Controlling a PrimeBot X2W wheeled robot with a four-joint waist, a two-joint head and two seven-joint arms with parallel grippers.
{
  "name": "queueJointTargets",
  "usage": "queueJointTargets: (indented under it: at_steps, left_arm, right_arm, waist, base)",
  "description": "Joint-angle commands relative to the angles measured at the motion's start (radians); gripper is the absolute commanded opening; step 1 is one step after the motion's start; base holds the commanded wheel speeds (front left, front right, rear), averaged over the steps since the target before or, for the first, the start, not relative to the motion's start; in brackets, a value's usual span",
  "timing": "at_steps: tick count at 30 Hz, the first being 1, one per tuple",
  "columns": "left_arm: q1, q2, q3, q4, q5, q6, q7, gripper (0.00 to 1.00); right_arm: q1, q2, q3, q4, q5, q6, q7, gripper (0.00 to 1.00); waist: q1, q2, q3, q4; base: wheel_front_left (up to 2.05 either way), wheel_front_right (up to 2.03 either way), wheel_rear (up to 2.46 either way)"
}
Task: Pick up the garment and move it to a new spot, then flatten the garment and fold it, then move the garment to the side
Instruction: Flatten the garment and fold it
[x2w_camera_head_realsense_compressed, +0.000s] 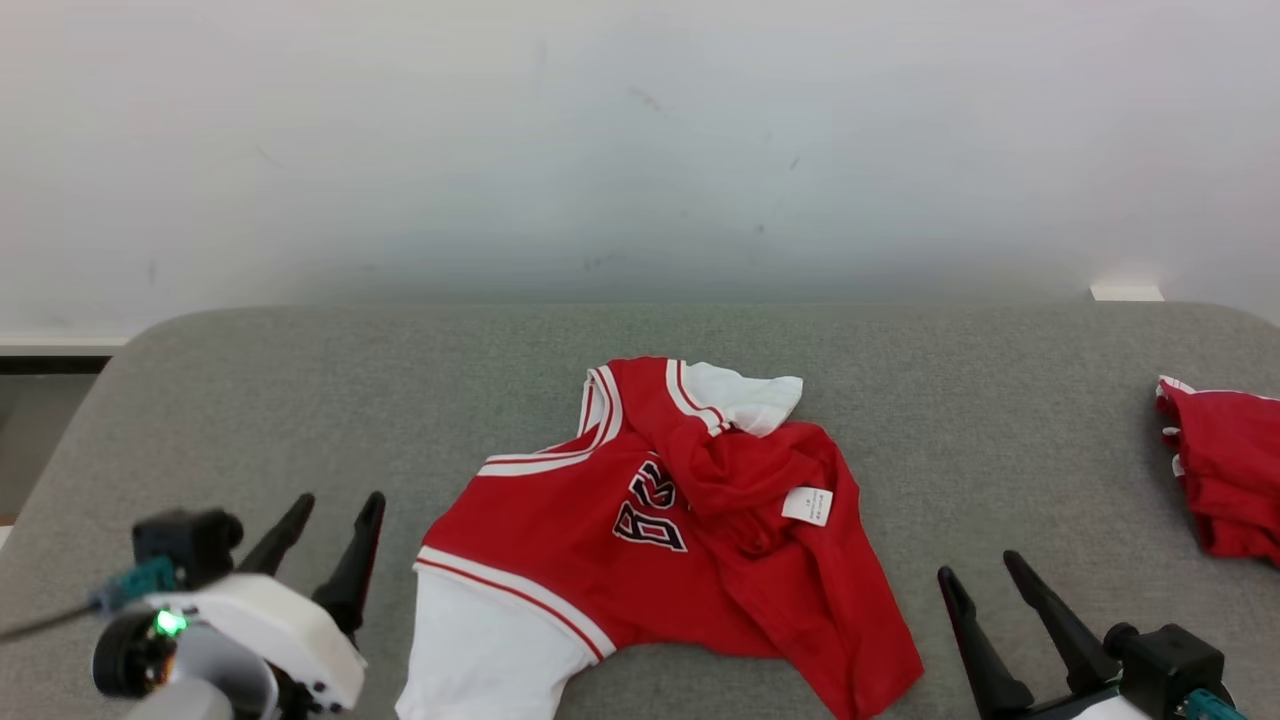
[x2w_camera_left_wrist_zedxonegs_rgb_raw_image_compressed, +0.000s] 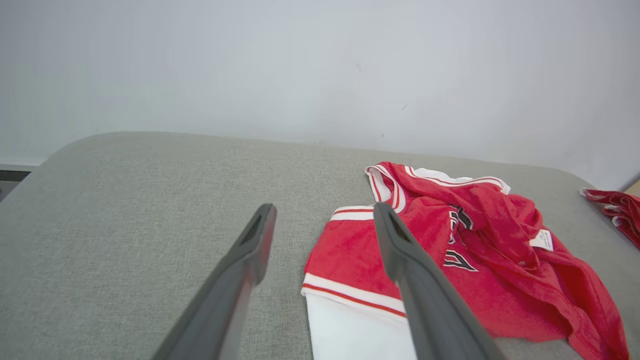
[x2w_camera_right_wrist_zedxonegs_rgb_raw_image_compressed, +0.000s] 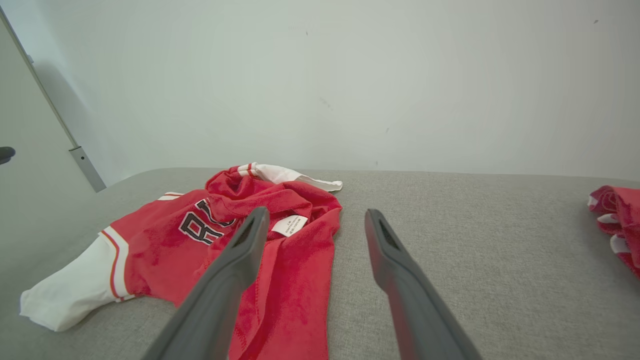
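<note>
We see the red & white garment (x2w_camera_head_realsense_compressed: 640, 530) lying crumpled in the middle of the grey tabletop (x2w_camera_head_realsense_compressed: 300, 400), w/ a small white label (x2w_camera_head_realsense_compressed: 807, 505) facing up. Our left end effector (x2w_camera_head_realsense_compressed: 340, 497) is just beside its left edge, jaws wide apart, holding nothing. Our right end effector (x2w_camera_head_realsense_compressed: 978, 564) is near its right side, also wide & empty. Another red cloth (x2w_camera_head_realsense_compressed: 1225, 480) lies at the far right, well apart.
</note>
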Motion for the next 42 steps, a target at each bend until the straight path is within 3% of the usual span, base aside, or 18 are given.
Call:
queueJointTargets:
  at_steps: [1,4,8,10,15,18,24,31,33,34,42]
  left_arm:
    - [0.03,-0.011,0.006,0.0,0.006,0.012,-0.027,1.0]
    - [0.074,-0.056,0.032,-0.004,0.041,0.06,-0.104,1.0]
    - [0.138,-0.134,0.114,-0.034,0.133,0.109,-0.126,1.0]
    - [0.183,-0.189,0.168,-0.062,0.201,0.113,-0.124,1.0]
    - [0.262,-0.305,0.277,-0.076,0.314,0.062,-0.124,1.0]
    - [0.284,-0.36,0.321,-0.065,0.359,0.016,-0.124,1.0]
    - [0.274,-0.434,0.387,-0.032,0.437,-0.068,-0.124,1.0]
    - [0.266,-0.497,0.453,0.008,0.498,-0.133,-0.124,1.0]
    - [0.264,-0.511,0.469,0.018,0.508,-0.149,-0.124,1.0]
    - [0.265,-0.518,0.477,0.022,0.517,-0.156,-0.124,1.0]
    - [0.276,-0.557,0.532,0.053,0.562,-0.199,-0.124,1.0]
  right_arm:
    - [0.013,-0.007,0.005,0.0,-0.009,-0.002,0.004,1.0]
    - [0.012,-0.023,0.037,-0.007,-0.031,-0.002,0.014,1.0]
    - [0.021,-0.061,0.106,-0.024,-0.076,-0.002,0.031,1.0]
    - [0.033,-0.083,0.141,-0.028,-0.099,-0.002,0.042,1.0]
    - [0.063,-0.121,0.208,-0.014,-0.159,-0.002,0.079,1.0]
    - [0.064,-0.108,0.226,0.012,-0.187,-0.002,0.103,1.0]
    - [0.0,-0.063,0.256,0.121,-0.261,-0.002,0.137,1.0]
    - [-0.077,-0.007,0.269,0.274,-0.324,-0.002,0.145,1.0]
    - [-0.096,-0.001,0.274,0.307,-0.33,-0.002,0.141,0.42]
    - [-0.105,0.001,0.273,0.318,-0.334,-0.002,0.134,0.0]
    - [-0.134,0.021,0.157,0.266,-0.227,-0.002,0.059,0.0]
  waist:
    - [0.0,-0.0001,-0.001,0.001]
    - [0.0,-0.0001,-0.004,0.006]
    - [0.0,-0.0001,-0.006,0.011]
    - [0.0,-0.0001,-0.006,0.019]
    - [0.0,-0.0001,-0.003,0.03]
    - [0.0,-0.0001,0.003,0.041]
    - [0.0,-0.0001,0.018,0.066]
    - [0.0,-0.0001,0.037,0.098]
    - [0.0,-0.0001,0.042,0.105]
    - [0.0,-0.0001,0.044,0.107]
    - [0.0,-0.0001,0.056,0.087]
  base:
    - [0.0,0.0,0.0]
    - [0.0,0.0,0.0]
    - [0.0,0.0,0.0]
    - [0.0,0.0,0.0]
    - [0.0,0.0,0.0]
    - [0.0,0.0,0.0]
    - [0.0,0.0,0.0]
    - [0.0,0.0,0.0]
    - [0.0,0.0,0.0]
    - [0.0,0.0,0.0]
    - [0.0,0.0,0.0]
